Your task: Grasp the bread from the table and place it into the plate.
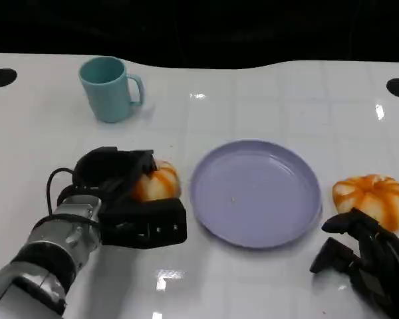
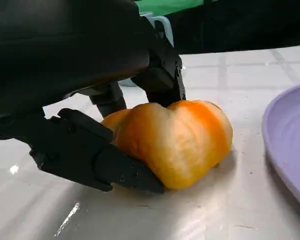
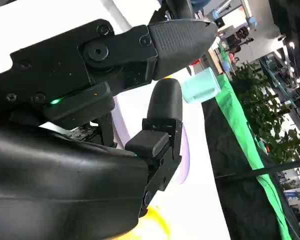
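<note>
An orange-and-white bread roll (image 1: 158, 183) lies on the white table just left of the empty purple plate (image 1: 256, 193). My left hand (image 1: 123, 199) wraps around this roll; in the left wrist view its black fingers (image 2: 97, 157) press on both sides of the roll (image 2: 177, 140), which still touches the table, with the plate's rim (image 2: 290, 150) close beside it. A second roll (image 1: 372, 198) sits right of the plate. My right hand (image 1: 369, 262) rests near the table's front edge just below that second roll, fingers apart, holding nothing.
A teal mug (image 1: 110, 88) stands at the back left, well behind my left hand. Two black round marks (image 1: 1, 77) sit at the table's far corners. The right wrist view catches the mug (image 3: 202, 85) beyond my right hand's fingers (image 3: 162, 107).
</note>
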Available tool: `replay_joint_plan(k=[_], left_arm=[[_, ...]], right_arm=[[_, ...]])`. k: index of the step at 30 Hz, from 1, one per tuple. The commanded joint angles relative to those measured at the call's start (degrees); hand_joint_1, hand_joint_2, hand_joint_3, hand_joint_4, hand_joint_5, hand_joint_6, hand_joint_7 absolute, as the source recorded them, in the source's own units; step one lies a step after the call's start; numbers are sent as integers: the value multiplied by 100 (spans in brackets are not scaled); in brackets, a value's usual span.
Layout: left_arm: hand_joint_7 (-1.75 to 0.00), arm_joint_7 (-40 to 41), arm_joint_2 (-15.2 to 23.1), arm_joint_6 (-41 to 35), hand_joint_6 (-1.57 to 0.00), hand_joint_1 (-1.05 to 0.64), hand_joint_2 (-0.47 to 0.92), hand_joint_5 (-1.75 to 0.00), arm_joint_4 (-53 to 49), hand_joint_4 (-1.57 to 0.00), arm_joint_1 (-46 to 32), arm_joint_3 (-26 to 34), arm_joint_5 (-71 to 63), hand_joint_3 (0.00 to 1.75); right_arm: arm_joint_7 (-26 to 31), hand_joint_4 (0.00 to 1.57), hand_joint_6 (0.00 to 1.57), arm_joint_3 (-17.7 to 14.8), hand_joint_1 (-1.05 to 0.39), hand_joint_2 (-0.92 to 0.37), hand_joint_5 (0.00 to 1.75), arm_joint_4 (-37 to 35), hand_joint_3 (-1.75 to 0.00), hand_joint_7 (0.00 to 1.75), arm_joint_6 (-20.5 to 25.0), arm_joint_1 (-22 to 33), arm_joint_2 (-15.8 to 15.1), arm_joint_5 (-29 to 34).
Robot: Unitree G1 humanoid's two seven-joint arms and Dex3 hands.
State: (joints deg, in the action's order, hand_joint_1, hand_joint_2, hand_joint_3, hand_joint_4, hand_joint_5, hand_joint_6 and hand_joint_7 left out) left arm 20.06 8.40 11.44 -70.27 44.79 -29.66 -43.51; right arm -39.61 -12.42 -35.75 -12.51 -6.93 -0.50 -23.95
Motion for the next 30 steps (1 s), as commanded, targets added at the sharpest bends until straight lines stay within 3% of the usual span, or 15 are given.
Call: replay_joint_plan(k=[1, 4, 11, 13, 16, 17, 24, 30], left_arm=[[-158, 93, 70, -117, -60, -23, 92, -175, -68, -79, 108, -65, 13, 36], [-173, 217, 101, -177, -55, -25, 90, -175, 0, -80, 109, -151, -56, 33], [-172, 614, 140, -235, -51, -24, 92, -175, 285, -82, 25, 10, 89, 31], [-174, 775, 145, -41, -56, -19, 91, -175, 398, -87, -39, 238, 322, 39], [-175, 846, 154, 380, -60, -17, 72, -175, 518, -89, -105, 433, 579, 82], [-175, 844, 151, 485, -61, -17, 69, -175, 548, -89, -117, 473, 644, 87], [-175, 925, 39, 1079, -65, -16, 56, -175, 909, -89, -129, 628, 892, 111], [-175, 905, -11, 1192, -67, -15, 53, -175, 1044, -90, -134, 690, 896, 118]], right_arm=[[24, 67, 61, -33, -57, -92, 152, -34, -22, 120, 21, 65, -88, 23], [-16, 67, 61, -44, -57, -92, 152, -71, -23, 120, 24, 47, -105, 12], [22, 67, 61, -47, -55, -92, 152, -97, -23, 120, 8, 41, -108, 37], [-4, 68, 62, -59, -56, -92, 151, -121, -21, 120, 64, 19, -115, 4], [5, 68, 62, -52, -55, -92, 150, -113, -22, 120, 42, 22, -115, 20], [13, 68, 62, -50, -55, -92, 150, -117, -22, 120, 21, 23, -115, 33], [-8, 68, 62, -64, -55, -92, 151, -157, -21, 121, 38, -1, -125, 17], [7, 68, 62, -58, -55, -92, 151, -142, -21, 122, 50, 1, -125, 20]])
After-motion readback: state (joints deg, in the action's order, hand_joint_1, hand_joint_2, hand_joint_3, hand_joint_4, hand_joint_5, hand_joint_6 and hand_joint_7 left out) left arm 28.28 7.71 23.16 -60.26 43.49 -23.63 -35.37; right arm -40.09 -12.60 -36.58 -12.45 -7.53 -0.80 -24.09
